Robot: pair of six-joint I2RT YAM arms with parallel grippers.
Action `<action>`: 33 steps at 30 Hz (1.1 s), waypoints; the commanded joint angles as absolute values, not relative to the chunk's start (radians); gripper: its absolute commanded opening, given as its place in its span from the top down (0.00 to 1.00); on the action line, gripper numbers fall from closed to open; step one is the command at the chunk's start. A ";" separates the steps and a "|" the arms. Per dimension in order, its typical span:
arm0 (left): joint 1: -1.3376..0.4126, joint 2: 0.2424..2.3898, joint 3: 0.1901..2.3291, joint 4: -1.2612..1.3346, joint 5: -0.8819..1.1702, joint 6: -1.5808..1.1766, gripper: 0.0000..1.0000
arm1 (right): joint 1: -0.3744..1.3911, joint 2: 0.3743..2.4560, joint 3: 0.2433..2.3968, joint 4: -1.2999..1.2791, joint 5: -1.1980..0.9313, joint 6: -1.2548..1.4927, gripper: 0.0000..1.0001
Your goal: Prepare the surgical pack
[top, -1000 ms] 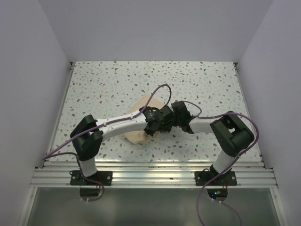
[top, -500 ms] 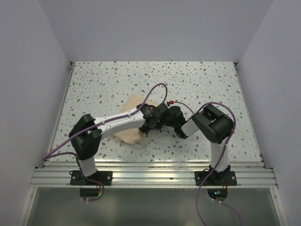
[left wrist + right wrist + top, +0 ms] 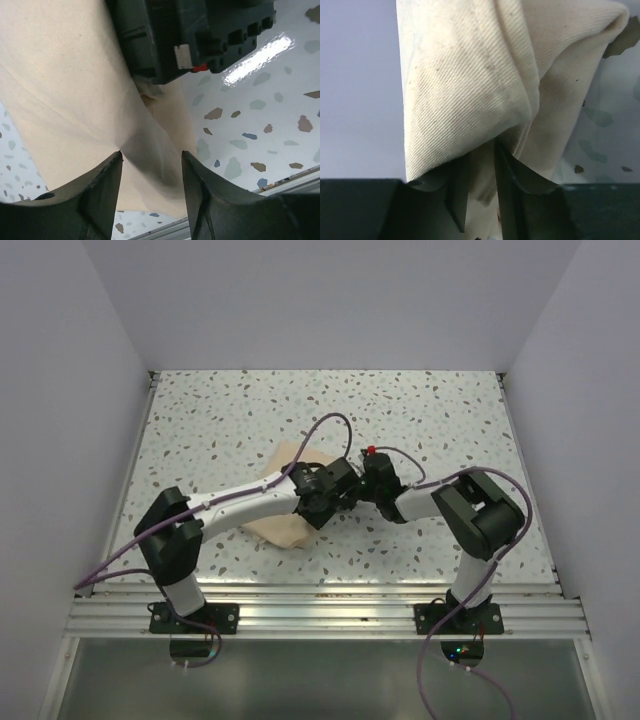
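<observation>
The surgical pack shows as a folded tan cloth bundle [image 3: 278, 525] lying at mid-table, largely hidden under the left arm. Both grippers meet at its right end. My left gripper [image 3: 343, 498] hovers open just over the cloth [image 3: 60, 75], its jaws [image 3: 151, 155] well apart and holding nothing. The black body of the right gripper [image 3: 190, 30] sits right in front of it. My right gripper [image 3: 366, 490] has its jaws [image 3: 481, 152] a little apart, with a loose fold of the cloth [image 3: 470, 75] draped over and between the fingers. No tin, instruments or gauze show.
The speckled table [image 3: 400, 410] is walled by pale panels at the left, back and right. An aluminium rail [image 3: 320, 615] runs along the near edge by the arm bases. Purple cables loop above both arms.
My left gripper has opened and let go of the cloth. The right jaws have widened. The right arm's elbow swung in and back out, and the bundle shifted slightly left.
</observation>
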State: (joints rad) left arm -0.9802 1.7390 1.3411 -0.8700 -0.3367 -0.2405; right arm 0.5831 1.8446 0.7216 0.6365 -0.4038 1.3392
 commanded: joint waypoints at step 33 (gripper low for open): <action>-0.868 1.871 1.511 -0.833 -0.328 -0.227 0.64 | 0.505 1.660 0.822 0.193 -0.472 1.046 0.90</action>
State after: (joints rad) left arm -0.8787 1.8572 1.4685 -0.8295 -0.2909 -0.2436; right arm 0.4881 1.6238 0.8051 0.0635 -0.4313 0.9638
